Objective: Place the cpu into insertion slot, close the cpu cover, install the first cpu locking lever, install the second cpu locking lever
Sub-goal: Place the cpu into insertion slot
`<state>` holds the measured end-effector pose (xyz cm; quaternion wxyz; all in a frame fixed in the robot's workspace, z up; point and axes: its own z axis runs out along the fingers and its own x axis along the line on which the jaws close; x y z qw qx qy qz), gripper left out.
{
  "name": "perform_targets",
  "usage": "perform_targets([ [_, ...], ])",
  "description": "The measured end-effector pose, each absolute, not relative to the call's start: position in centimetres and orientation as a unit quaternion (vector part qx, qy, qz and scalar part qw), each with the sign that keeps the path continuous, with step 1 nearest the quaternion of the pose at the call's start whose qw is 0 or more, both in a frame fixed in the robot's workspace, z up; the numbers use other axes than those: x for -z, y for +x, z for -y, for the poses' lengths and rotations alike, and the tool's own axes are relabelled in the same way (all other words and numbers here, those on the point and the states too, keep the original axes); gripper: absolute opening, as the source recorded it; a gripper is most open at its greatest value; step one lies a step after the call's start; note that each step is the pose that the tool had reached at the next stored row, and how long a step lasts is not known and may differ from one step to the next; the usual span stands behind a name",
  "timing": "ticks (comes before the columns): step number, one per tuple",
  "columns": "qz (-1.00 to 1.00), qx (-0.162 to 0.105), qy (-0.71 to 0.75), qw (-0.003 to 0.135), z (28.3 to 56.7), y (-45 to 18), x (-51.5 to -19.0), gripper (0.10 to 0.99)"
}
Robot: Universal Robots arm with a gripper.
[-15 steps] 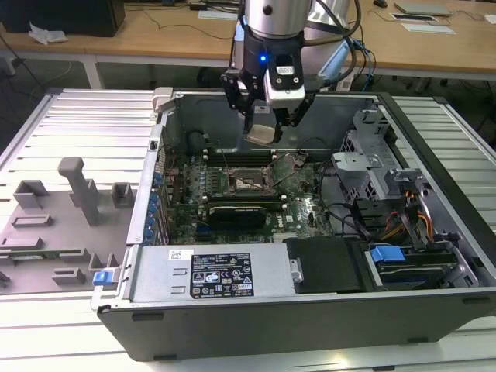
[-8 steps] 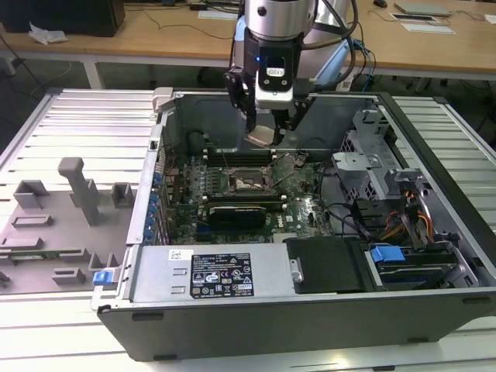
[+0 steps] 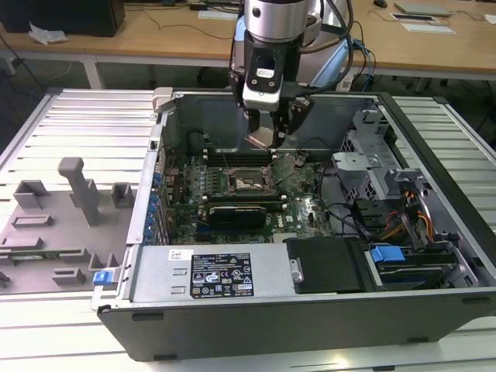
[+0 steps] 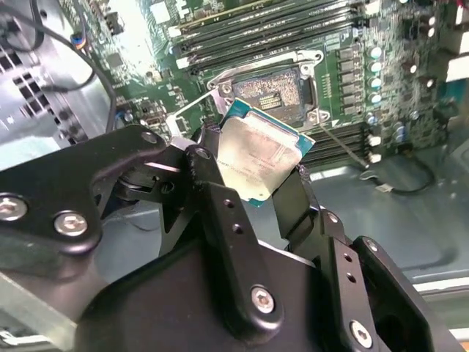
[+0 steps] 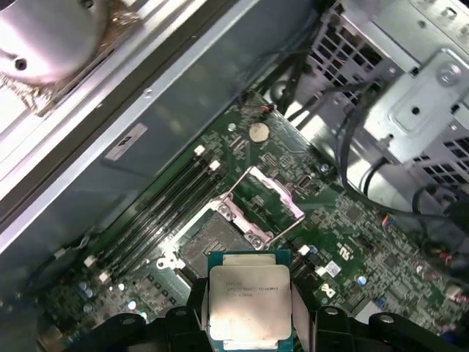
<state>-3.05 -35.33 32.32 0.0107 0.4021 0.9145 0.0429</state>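
The gripper hangs inside the open computer case. Its 2 black fingers are closed partway onto opposite edges of the cpu, and the chip sits tilted between them. The cpu's pale metal top carries a few lines of small dark print in the first wrist view, too fine to read.

In the exterior view the gripper is at about 1 o'clock from the insertion slot, above the green board and clear of it. The slot lies uncovered, its pale contact field showing in both wrist views. The cpu cover stands hinged up beside it, at roughly 2 o'clock from the slot in the exterior view. A thin wire lever stands raised from the slot's corner.

At 6 o'clock from the slot, the grey power supply box bears a black label and a small white sticker. The case rests on a slatted metal counter.
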Motion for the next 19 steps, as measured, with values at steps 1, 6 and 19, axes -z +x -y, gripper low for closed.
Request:
perform_targets([
  [1, -0.91, -0.043, 0.413, 0.011, 35.3, -3.0, -32.3, 0.541],
  [6, -0.883, -0.042, 0.467, 0.014, 35.3, -3.0, -32.0, 0.541],
  [19, -0.802, -0.039, 0.595, 0.02, 35.3, -3.0, -31.3, 0.541],
])
